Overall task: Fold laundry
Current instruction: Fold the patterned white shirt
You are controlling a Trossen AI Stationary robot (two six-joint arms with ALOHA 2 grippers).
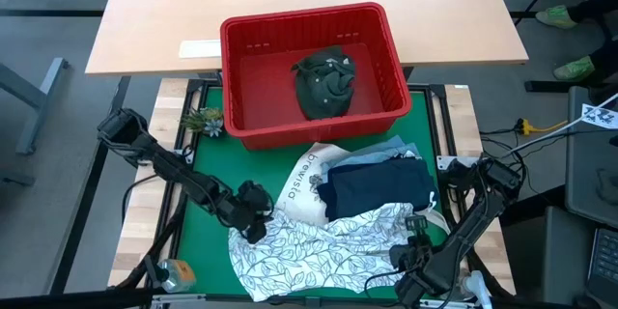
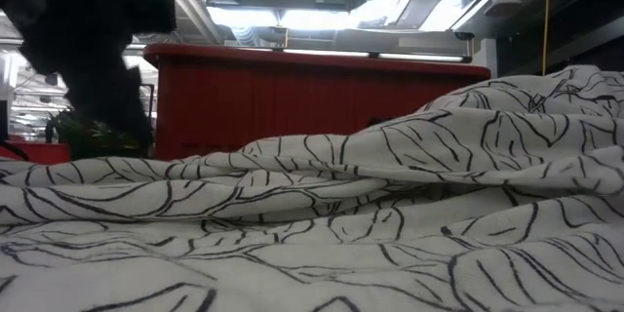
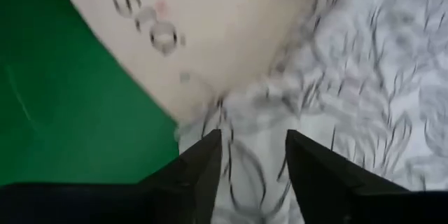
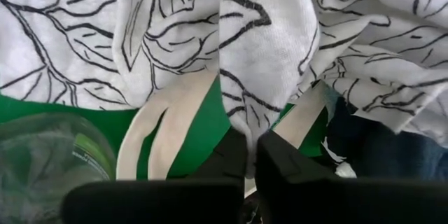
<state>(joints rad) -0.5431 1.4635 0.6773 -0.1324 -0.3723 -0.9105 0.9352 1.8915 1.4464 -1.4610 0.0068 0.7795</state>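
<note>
Over on the left, the left tool (image 1: 257,220) is moving above the green desk (image 1: 198,224) at the left edge of the white leaf-print garment (image 1: 319,246); its two dark fingers (image 3: 199,175) stand apart over the cloth, and I can't tell whether they have any of it. Just beyond it lies the white tote bag (image 1: 307,188), partly under the pile. In the middle, a navy garment (image 1: 377,191) rests on a light blue denim piece (image 1: 372,154), both touching the leaf-print one in front of them. Behind them stands the red basket (image 1: 314,72) with a dark olive garment (image 1: 325,82) inside. On the right, the right tool (image 1: 410,256) is clenched on a fold of the leaf-print garment at its right edge, the cloth pinched between its fingers.
</note>
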